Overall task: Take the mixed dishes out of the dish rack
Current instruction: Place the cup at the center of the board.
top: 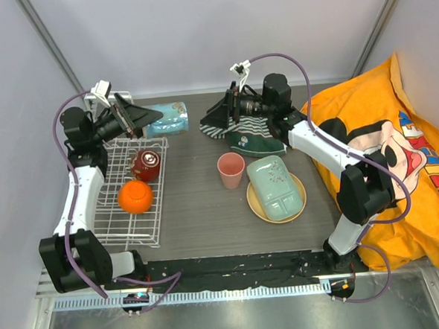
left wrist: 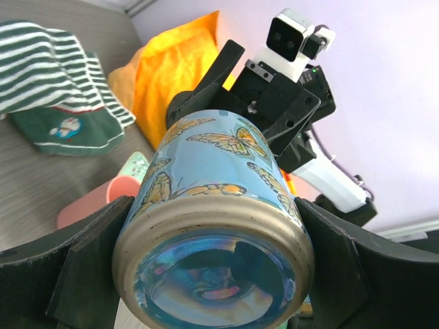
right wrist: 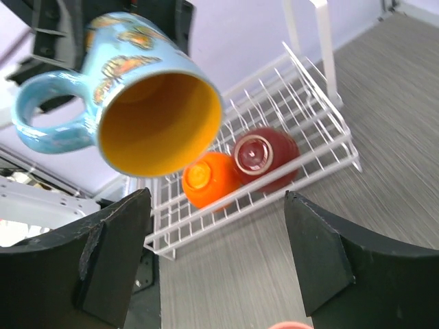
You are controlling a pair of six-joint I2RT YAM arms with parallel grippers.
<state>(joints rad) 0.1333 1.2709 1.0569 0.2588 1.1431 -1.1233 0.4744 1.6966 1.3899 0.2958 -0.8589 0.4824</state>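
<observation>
Top external view: left tool (top: 144, 121) is clamped on the blue butterfly mug (top: 168, 119), fingers on either side of the mug near its base. The mug is held sideways in the air just past the far right corner of the dish rack (top: 115, 223), w/ its mouth turned away from the rack toward the right tool (top: 213, 120). Right tool sits further right of the rack, jaws spread wide & gripping nothing. In the right wrist view the mug's orange-yellow inside faces that camera, w/ the handle on the view's left, and the mug hangs up and left of the gap btwn the jaws, not in it. Inside the rack are 2 bowls, bottoms showing. The dark red bowl (top: 146, 165) is toward the far end near the upright wire frame, and the orange bowl (top: 135, 197) is just beside it on the near side. Right of the rack, on the counter (top: 200, 218), the pink cup (top: 231, 169) stands upright. Further right is the pale green divided tray (top: 274, 185), lying on top of the tan plate (top: 300, 193). A striped green-white cloth (top: 251, 140) lies beyond the cup, under the right tool's arm. Farthest from the rack, at the counter's right edge, is a big orange cartoon-print cloth (top: 398, 153).
</observation>
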